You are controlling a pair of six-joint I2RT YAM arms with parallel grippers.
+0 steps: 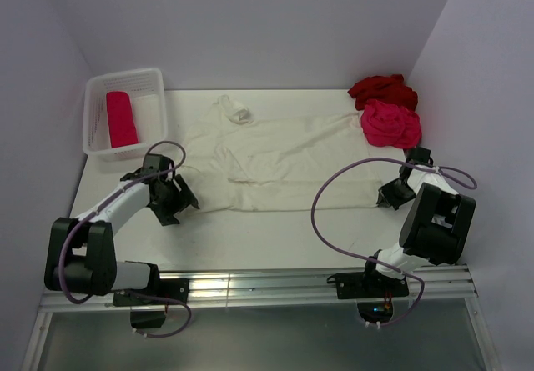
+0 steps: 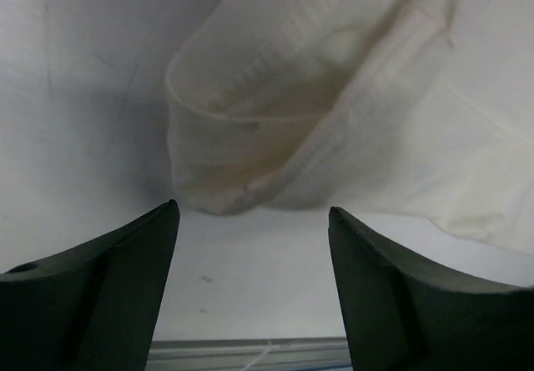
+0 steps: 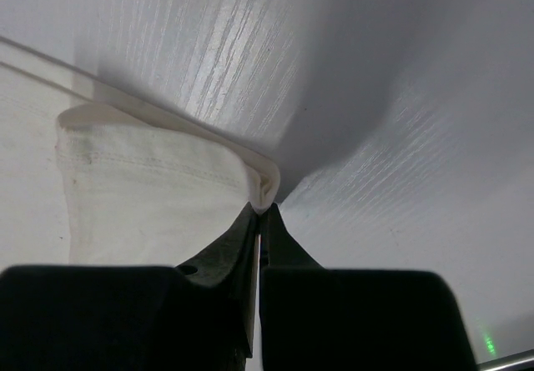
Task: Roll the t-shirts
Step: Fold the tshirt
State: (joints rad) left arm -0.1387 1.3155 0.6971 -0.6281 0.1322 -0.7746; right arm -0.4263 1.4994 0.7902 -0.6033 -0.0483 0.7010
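From where I stand, a cream-white cloth t-shirt point(image 1: 279, 162) lies spread flat across the middle of the white counter point(image 1: 275, 238), sleeves out to either side.

The right gripper point(image 1: 394, 194) sits low at the shirt's right-hand edge. Seen from its own wrist, the right gripper point(image 3: 264, 208) has its two black jaws pressed tight together with no gap, and a folded corner of the stitched hem of the cream shirt point(image 3: 150, 188) is nipped right at their tips.

The left gripper point(image 1: 171, 196) hovers at the shirt's left-hand edge, near the sleeve. In the wrist view, its dark fingers point(image 2: 108, 288) stand wide apart, and nothing is between them but bare counter point(image 2: 250, 288). The rounded sleeve end of the cream shirt point(image 2: 250, 137) lies just beyond the fingertips, and I can't make out any touch.

In the far right corner, a dark red cloth t-shirt point(image 1: 382, 92) sits crumpled, and a hot pink cloth t-shirt point(image 1: 390, 123) is bunched just in front of it, touching it and close to the cream shirt's right sleeve. At the far left, a white plastic mesh basket point(image 1: 125, 75) holds a pink-red t-shirt point(image 1: 121, 118) wound into a tight cylinder, lying lengthwise inside. A small crumpled white bunch of cloth point(image 1: 238, 108) rests by the cream shirt's far edge; I can't tell whether it belongs to that shirt.
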